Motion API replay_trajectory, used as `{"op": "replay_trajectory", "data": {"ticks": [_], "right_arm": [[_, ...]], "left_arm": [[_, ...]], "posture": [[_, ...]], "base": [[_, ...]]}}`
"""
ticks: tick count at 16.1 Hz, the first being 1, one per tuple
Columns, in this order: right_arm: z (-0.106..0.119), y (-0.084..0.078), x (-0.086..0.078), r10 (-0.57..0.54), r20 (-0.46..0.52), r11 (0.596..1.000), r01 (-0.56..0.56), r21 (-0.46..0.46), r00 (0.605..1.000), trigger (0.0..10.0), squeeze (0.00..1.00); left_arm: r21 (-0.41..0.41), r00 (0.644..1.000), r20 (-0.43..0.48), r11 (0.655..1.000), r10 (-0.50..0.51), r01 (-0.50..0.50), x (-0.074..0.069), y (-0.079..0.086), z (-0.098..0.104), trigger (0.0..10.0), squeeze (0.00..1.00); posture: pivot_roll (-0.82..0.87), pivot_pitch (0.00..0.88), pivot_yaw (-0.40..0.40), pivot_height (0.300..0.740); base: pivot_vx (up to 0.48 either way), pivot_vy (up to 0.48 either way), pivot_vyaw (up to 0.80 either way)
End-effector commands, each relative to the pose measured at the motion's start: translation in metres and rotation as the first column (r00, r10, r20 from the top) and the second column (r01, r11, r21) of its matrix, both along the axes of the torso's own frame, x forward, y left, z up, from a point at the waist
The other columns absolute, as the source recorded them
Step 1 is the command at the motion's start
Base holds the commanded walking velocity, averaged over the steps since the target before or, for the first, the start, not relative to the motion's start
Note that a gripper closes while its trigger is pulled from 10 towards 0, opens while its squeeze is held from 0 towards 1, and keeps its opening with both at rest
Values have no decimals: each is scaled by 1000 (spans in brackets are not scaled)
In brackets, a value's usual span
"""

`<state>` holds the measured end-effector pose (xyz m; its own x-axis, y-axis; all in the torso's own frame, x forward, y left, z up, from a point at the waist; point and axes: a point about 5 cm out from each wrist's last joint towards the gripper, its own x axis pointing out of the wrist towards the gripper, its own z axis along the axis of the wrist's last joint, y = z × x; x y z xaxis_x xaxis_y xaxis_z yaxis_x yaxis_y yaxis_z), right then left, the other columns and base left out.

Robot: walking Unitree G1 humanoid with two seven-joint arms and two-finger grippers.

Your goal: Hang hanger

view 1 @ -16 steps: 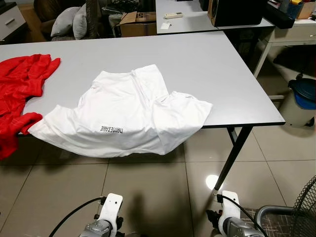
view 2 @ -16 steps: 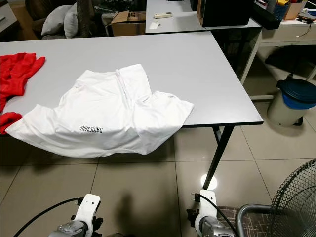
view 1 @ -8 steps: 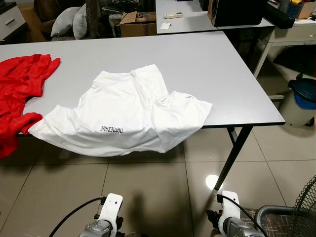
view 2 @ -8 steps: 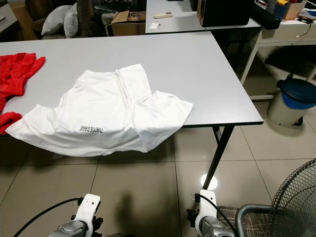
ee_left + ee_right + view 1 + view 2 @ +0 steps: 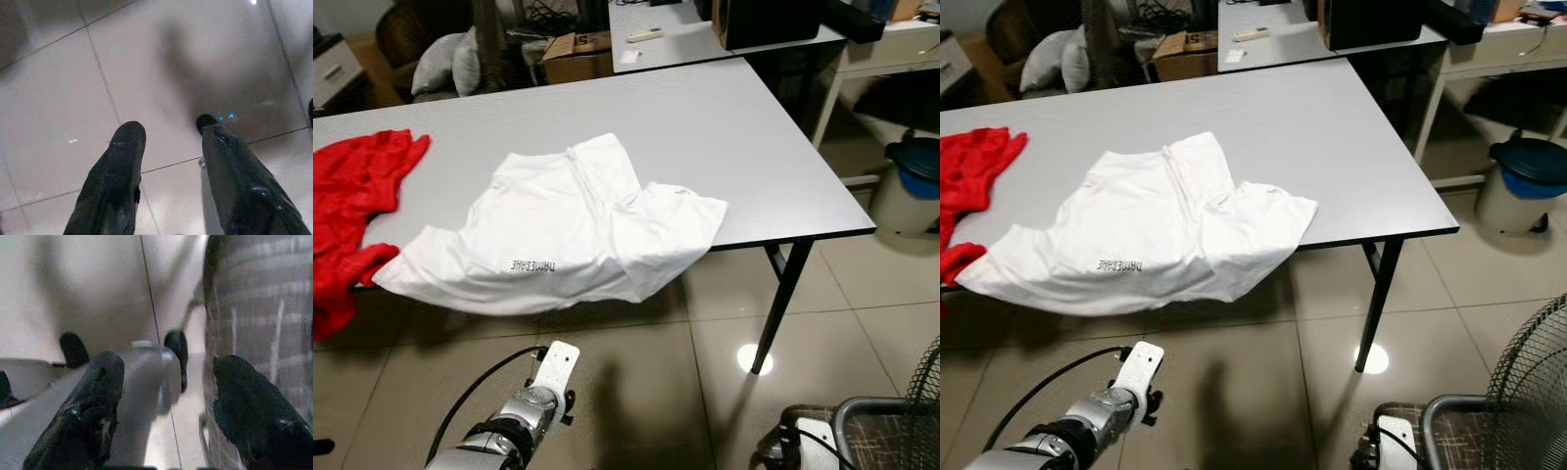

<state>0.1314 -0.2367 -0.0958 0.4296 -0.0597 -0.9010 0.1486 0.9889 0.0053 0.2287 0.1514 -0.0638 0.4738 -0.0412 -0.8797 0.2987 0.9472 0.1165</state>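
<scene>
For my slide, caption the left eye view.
White T-shirt draped over grey table edge, red garment beside it.

I am looking down at a white shirt [image 5: 558, 235] lying on the grey table [image 5: 724, 137], and one short line of dark print is running along its lower front; it is showing mirrored or upside down from where I am standing and is too blurred to spell out. A cardboard box [image 5: 576, 57] behind the table is carrying a dark mark on its flap, and I am not able to read that either
</scene>
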Motion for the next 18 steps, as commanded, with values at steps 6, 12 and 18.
{"op": "replay_trajectory", "data": {"ticks": [6,12,18], "right_arm": [[14,5,33,249,131,968,-248,-19,960,10000,1000],[10,23,25,317,178,948,-319,-18,932,10000,1000],[18,6,25,272,272,960,-281,-5,923,10000,1000]], "left_arm": [[-43,994,15,993,113,-112,-23,9,-13,10000,1000],[-172,940,240,963,243,-205,-11,46,5,10000,102],[-129,922,373,990,102,-57,-1,51,20,10000,0]], "posture": [[-75,0,1,740],[-26,0,40,740],[-91,0,102,740]], "base": [[0,0,400],[0,0,800],[0,0,800]]}}
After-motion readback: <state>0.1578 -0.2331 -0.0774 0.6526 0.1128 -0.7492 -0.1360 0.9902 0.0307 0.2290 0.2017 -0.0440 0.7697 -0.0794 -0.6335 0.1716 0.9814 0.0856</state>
